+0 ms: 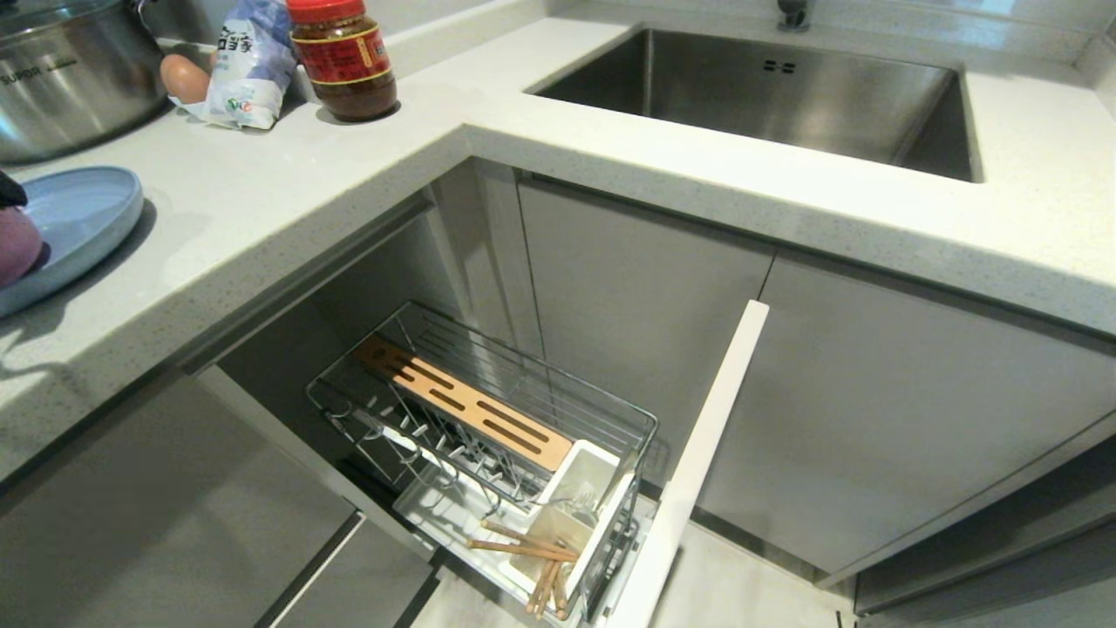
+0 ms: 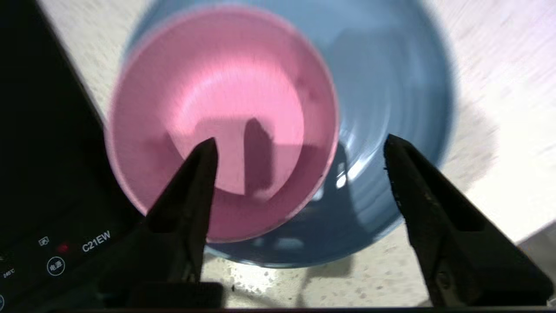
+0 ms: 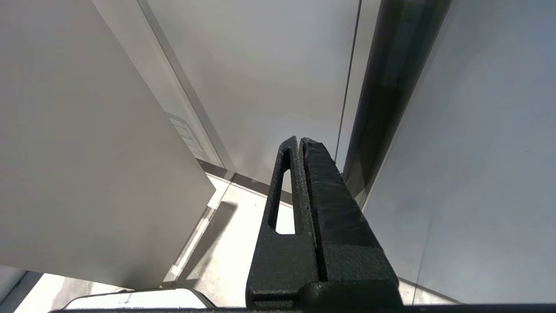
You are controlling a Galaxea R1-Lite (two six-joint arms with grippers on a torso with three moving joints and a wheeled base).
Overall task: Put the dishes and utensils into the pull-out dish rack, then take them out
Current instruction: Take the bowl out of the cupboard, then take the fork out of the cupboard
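Over the bench's left end I've got the left claw spread w/ nothing pinched, above the pink bowl nested on the blue plate, both beside the cooktop, while chopsticks sit in the rack's utensil cup; right claw pressed together, parked.

1. Head view is evenly bright, soft overhead light. The tabletop looks pale, and the straight edges bow a bit toward the corners.
2. The cabinet recess behind the pull-out dish rack is pretty dim.
3. Left wrist view is motion-smeared: the pink bowl and blue plate have fuzzy rims. End effector finger shadows fall inside the bowl.
4. Right wrist view is sharp, but the floor patch is blown out white.
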